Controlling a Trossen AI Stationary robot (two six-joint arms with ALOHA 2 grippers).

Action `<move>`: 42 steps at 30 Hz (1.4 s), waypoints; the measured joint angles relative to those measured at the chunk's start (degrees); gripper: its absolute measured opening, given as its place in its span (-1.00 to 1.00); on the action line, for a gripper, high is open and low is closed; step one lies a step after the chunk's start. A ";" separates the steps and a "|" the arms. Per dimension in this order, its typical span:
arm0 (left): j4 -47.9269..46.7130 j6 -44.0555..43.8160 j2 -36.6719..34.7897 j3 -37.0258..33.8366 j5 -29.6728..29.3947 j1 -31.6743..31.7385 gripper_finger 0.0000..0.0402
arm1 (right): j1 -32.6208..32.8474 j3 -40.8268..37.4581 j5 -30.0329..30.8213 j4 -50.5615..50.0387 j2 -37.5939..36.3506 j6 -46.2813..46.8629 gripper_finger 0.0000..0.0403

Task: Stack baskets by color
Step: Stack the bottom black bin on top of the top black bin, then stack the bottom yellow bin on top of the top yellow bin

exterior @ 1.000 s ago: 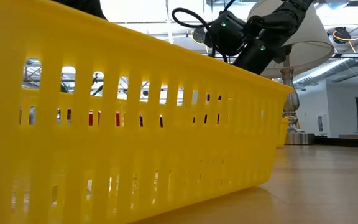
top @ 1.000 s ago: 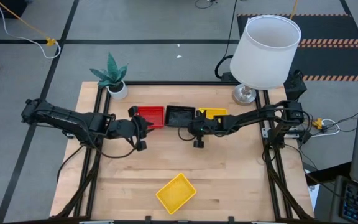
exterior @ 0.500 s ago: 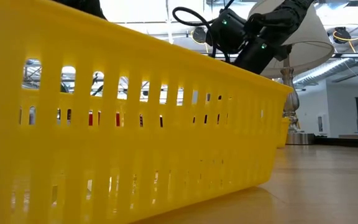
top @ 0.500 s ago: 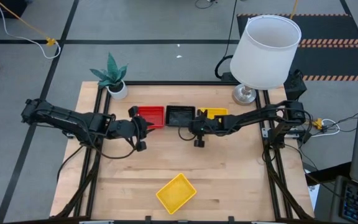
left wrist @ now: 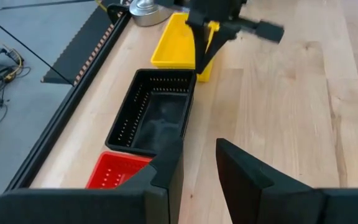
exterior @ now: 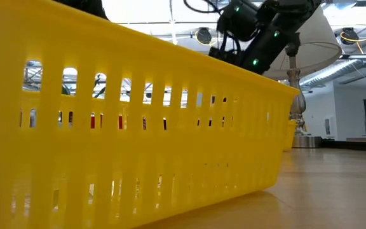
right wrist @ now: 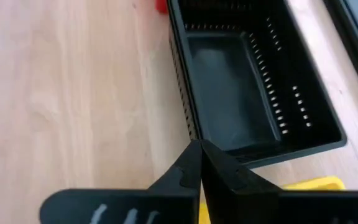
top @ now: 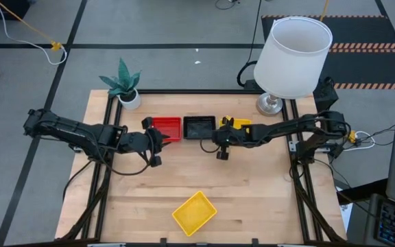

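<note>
Along the table's far edge stand a red basket point(top: 166, 127), a black basket point(top: 199, 127) and a yellow basket point(top: 238, 125), side by side on their bottoms. Another yellow basket point(top: 194, 212) lies alone near the front edge and fills the low view point(exterior: 138, 127). My left gripper point(top: 160, 136) point(left wrist: 199, 177) hovers open at the red basket's near side, with nothing between its fingers. My right gripper point(top: 216, 137) point(right wrist: 199, 149) is shut, slanting down above the black basket's near corner point(right wrist: 194, 134), beside the far yellow basket point(right wrist: 309, 183).
A lamp with a white shade point(top: 295, 55) stands at the far right corner and a potted plant point(top: 123, 86) at the far left. Bare wood point(top: 252, 182) lies between the far row and the loose yellow basket. Dark rails point(top: 300, 178) run along the table's sides.
My right gripper has risen a little and drawn slightly back toward the table's right edge, staying shut. The baskets have stayed where they were.
</note>
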 joint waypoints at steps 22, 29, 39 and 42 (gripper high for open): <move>0.80 1.91 0.02 0.00 0.04 0.24 -0.52 | 29.24 23.32 -10.14 -25.60 1.44 9.17 -0.79; 0.93 4.77 0.02 0.00 0.04 0.24 -0.52 | 33.75 35.68 -10.76 -31.81 13.11 5.56 -0.62; 1.54 6.72 0.02 0.00 -0.02 0.50 -0.52 | 34.07 43.71 -15.24 -34.03 22.28 4.71 -0.33; 2.31 7.52 0.02 0.00 -0.09 0.57 -0.52 | 34.26 43.69 -15.27 -34.31 22.77 4.92 -0.27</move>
